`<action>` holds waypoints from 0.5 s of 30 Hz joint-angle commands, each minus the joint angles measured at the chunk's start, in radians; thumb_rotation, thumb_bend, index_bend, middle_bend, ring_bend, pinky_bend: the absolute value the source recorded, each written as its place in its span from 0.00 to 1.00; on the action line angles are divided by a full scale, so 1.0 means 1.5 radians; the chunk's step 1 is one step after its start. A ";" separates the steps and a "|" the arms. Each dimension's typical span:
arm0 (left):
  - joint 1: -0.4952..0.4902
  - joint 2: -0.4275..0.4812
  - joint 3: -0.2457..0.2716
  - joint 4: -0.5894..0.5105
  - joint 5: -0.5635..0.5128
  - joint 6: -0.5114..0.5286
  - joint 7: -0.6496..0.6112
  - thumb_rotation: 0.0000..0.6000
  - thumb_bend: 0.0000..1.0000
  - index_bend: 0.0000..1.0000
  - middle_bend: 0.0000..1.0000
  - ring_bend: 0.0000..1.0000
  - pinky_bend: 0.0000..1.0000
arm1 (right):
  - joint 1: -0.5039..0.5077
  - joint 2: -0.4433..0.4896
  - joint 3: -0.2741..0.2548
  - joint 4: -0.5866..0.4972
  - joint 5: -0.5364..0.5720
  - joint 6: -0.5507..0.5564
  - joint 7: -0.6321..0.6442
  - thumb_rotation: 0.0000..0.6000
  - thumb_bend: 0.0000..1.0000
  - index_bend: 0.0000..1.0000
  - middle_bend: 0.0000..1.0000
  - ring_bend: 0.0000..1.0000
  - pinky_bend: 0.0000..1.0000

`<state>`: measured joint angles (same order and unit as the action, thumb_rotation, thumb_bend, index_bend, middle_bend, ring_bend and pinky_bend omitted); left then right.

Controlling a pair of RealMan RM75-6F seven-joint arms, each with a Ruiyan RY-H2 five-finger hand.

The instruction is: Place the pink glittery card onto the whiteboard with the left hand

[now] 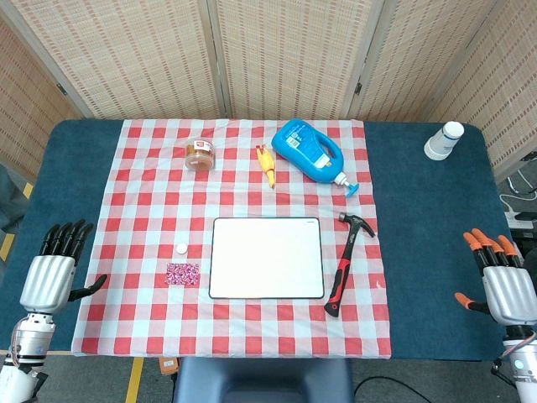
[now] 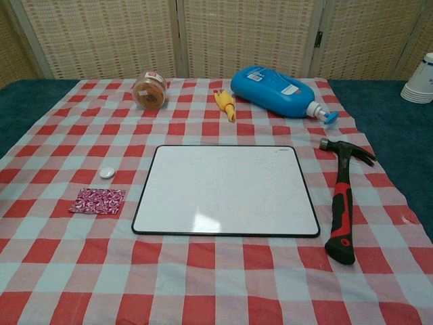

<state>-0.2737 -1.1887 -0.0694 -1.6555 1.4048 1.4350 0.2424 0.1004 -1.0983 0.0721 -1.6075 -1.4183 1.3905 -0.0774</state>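
1. At frame centre in the head view, one whiteboard [image 1: 267, 258] lies flat on the red-and-white checked cloth [image 1: 134, 185], nothing on it.
2. Left of the whiteboard's lower corner: one pink glittery card [image 1: 182, 274] flat on the cloth, just beside the board but apart from it. In the chest view the card [image 2: 98, 201] sits at the left edge of mid-frame.
3. One small white round cap [image 1: 181, 248] just above the card, not touching it.
4. Right of the whiteboard: one hammer [image 1: 345, 264] with a red-and-black handle, head toward the top of the frame, close to the board's edge.
5. Upper centre: one blue pump bottle [image 1: 309, 151] lying on its side, one yellow rubber chicken toy [image 1: 267, 166], and one small round jar [image 1: 200, 155] on its side.
6. Upper right: one stack of white paper cups [image 1: 443, 140] on the blue table [image 1: 419, 201], off the cloth.
7. Lower left corner: left hand [image 1: 52, 277], fingers spread, holding nothing, well apart from the card.
8. Lower right corner: right hand [image 1: 502, 284], orange-tipped fingers apart, holding nothing.
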 commanded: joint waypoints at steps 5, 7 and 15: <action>-0.004 -0.011 -0.005 0.006 -0.001 -0.011 0.000 0.77 0.22 0.00 0.00 0.00 0.00 | 0.002 -0.002 -0.001 0.002 0.004 -0.006 -0.004 1.00 0.00 0.00 0.00 0.00 0.00; -0.004 -0.011 -0.004 0.001 0.002 -0.014 0.005 0.77 0.22 0.00 0.00 0.00 0.00 | 0.001 -0.001 -0.002 0.000 0.002 -0.003 -0.001 1.00 0.00 0.00 0.00 0.00 0.00; -0.015 -0.006 -0.014 -0.021 0.018 -0.017 0.026 0.78 0.22 0.00 0.00 0.00 0.00 | 0.001 -0.002 -0.001 0.005 -0.005 0.004 0.005 1.00 0.00 0.00 0.00 0.00 0.00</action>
<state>-0.2927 -1.1988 -0.0886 -1.6827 1.4297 1.4128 0.2782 0.1015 -1.1007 0.0703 -1.6002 -1.4259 1.3966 -0.0697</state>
